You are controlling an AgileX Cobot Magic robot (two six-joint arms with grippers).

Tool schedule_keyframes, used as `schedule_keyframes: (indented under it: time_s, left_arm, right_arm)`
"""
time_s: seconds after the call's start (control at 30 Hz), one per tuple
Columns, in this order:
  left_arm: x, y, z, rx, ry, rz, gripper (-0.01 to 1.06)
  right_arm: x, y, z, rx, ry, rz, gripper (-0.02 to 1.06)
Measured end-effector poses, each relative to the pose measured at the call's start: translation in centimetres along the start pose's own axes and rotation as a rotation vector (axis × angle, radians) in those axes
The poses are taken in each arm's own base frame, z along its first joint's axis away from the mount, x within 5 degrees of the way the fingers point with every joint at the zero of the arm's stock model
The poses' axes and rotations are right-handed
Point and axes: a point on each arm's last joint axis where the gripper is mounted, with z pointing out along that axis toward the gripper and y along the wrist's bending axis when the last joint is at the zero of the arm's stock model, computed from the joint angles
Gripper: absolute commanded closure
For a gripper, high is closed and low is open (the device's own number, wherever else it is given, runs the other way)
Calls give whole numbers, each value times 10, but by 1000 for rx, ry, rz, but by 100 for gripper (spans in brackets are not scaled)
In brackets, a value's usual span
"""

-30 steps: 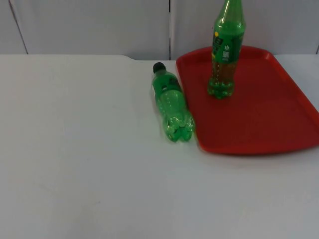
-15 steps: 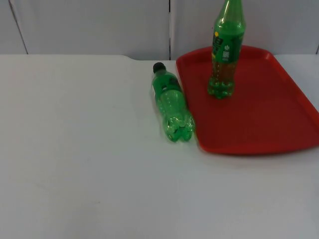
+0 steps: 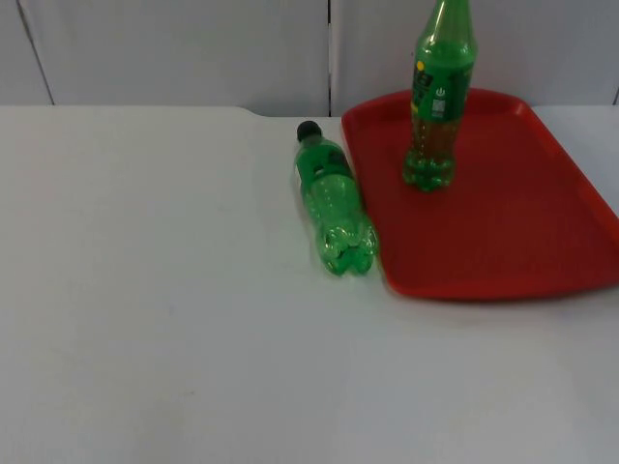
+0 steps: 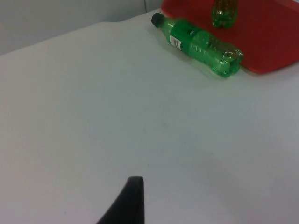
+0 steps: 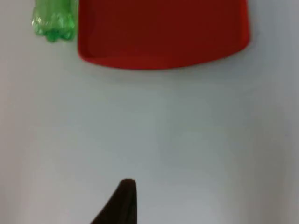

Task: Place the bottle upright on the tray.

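Top view: green bottle (image 3: 335, 201) w/ black cap (image 3: 309, 130) lying on its side on the white table (image 3: 145, 290), cap toward the grey partition wall (image 3: 174, 48), base toward the camera. Sits just beside the red tray (image 3: 522, 232), on the tray's left edge side, prob touching or nearly so, can't tell which. Not on the tray. Second green bottle (image 3: 437, 106) w/ label standing upright on the tray, near its far end.

Left wrist view: lying bottle (image 4: 198, 45) well away across the table, white label patch on its side, cap (image 4: 157, 19) pointing away from the tray (image 4: 271, 42). Base of the upright bottle (image 4: 223, 13) on the tray beyond it. One black fingertip of the left gripper (image 4: 128, 203) over bare table, far from both bottles. Open or closed, can't tell.

Right wrist view: near end of the tray (image 5: 163, 32) w/ the lying bottle's base (image 5: 53, 18) just beside its corner. One black fingertip of the right gripper (image 5: 120, 203) over bare table, well apart from tray. Jaw state, can't tell either.
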Motion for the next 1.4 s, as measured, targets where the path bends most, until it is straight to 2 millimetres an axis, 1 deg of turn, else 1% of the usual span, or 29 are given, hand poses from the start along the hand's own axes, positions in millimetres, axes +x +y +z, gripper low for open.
schedule_keyframes:
  time_s: [0.13, 0.17, 0.23, 0.33, 0.37, 0.43, 0.5, 0.53, 0.67, 0.7, 0.87, 0.9, 0.93, 1.0, 1.03, 1.13, 1.2, 1.23, 1.33, 1.4]
  left_arm:
    - [0, 0, 0, 0, 0, 0, 0]
    - [0, 0, 0, 0, 0, 0, 0]
    - [0, 0, 0, 0, 0, 0, 0]
    - [0, 0, 0, 0, 0, 0, 0]
    - [0, 0, 0, 0, 0, 0, 0]
    - [0, 0, 0, 0, 0, 0, 0]
    - [0, 0, 0, 0, 0, 0, 0]
    - [0, 0, 0, 0, 0, 0, 0]
    - [0, 0, 0, 0, 0, 0, 0]
    - [0, 0, 0, 0, 0, 0, 0]
    - [0, 0, 0, 0, 0, 0, 0]
    - [0, 0, 0, 0, 0, 0, 0]
    - [0, 0, 0, 0, 0, 0, 0]
    - [0, 0, 0, 0, 0, 0, 0]
    - [0, 0, 0, 0, 0, 0, 0]
    - [0, 0, 0, 0, 0, 0, 0]
    - [0, 0, 0, 0, 0, 0, 0]
    - [0, 0, 0, 0, 0, 0, 0]
    - [0, 0, 0, 0, 0, 0, 0]
    - [0, 0, 0, 0, 0, 0, 0]
  right_arm:
    - [-20, -1, 33, -70, 113, 23, 1]
    - [-20, -1, 33, -70, 113, 23, 1]
    - [-26, -2, 49, -82, 161, 29, 1]
    - [-33, 7, 69, -100, 205, -13, 1]
    - [-33, 7, 69, -100, 205, -13, 1]
    - [-38, 18, 82, -119, 224, -58, 1]
    - [-42, 34, 94, -141, 237, -100, 1]
    - [-42, 34, 94, -141, 237, -100, 1]
    - [-53, 66, 116, -135, 271, -181, 1]
    - [-53, 66, 116, -135, 271, -181, 1]
    - [-72, 105, 140, -106, 284, -253, 1]
    - [-72, 105, 140, -106, 284, -253, 1]
    - [-78, 116, 148, -108, 296, -266, 1]
    - [-89, 131, 155, -120, 298, -288, 1]
    - [-89, 131, 155, -120, 298, -288, 1]
    - [-104, 152, 170, -118, 320, -314, 1]
    - [-115, 161, 178, -86, 325, -324, 1]
    - [-115, 161, 178, -86, 325, -324, 1]
    - [-133, 172, 190, -37, 320, -329, 1]
    - [-141, 176, 202, -12, 343, -323, 1]
